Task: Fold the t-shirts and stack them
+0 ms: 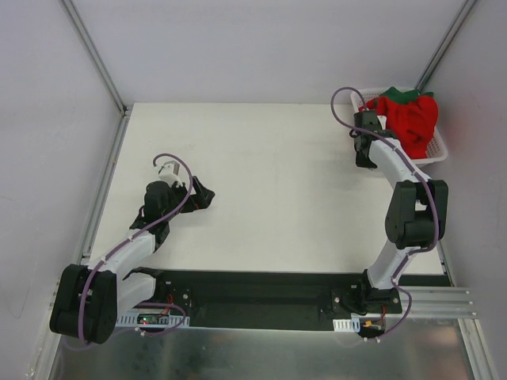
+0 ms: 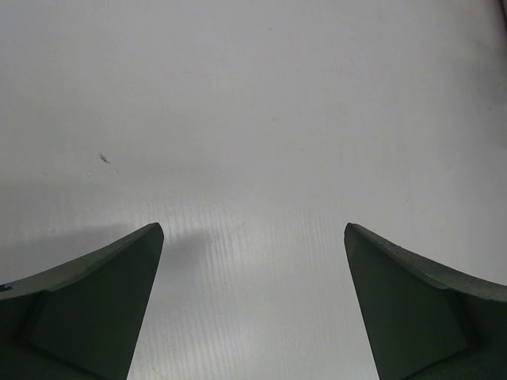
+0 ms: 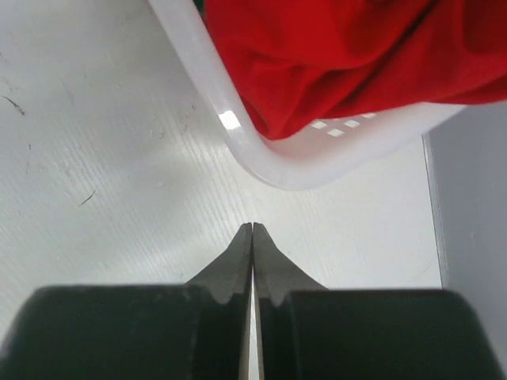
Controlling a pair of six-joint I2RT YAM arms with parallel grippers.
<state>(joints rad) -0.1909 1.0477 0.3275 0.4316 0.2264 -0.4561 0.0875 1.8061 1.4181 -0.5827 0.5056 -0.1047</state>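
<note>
Nothing is judged folded yet: the bright red cloth t-shirt [image 1: 412,119] is seen heaped in the white slotted plastic basket [image 1: 438,152], right tool [image 3: 252,227] pressed together empty, left tool [image 2: 253,229] spread.

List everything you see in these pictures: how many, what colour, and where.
table: one, white, under everything
basket: one, white slotted plastic, far right corner of the table
red t-shirt: one, bright red, heaped in the basket
dark green cloth: one bit showing, at the far top of the red heap
base plate: one, black, near edge
left gripper: one, dark, open, empty, over the table's left side
right gripper: one, dark, shut, empty, just short of the basket's corner
</note>
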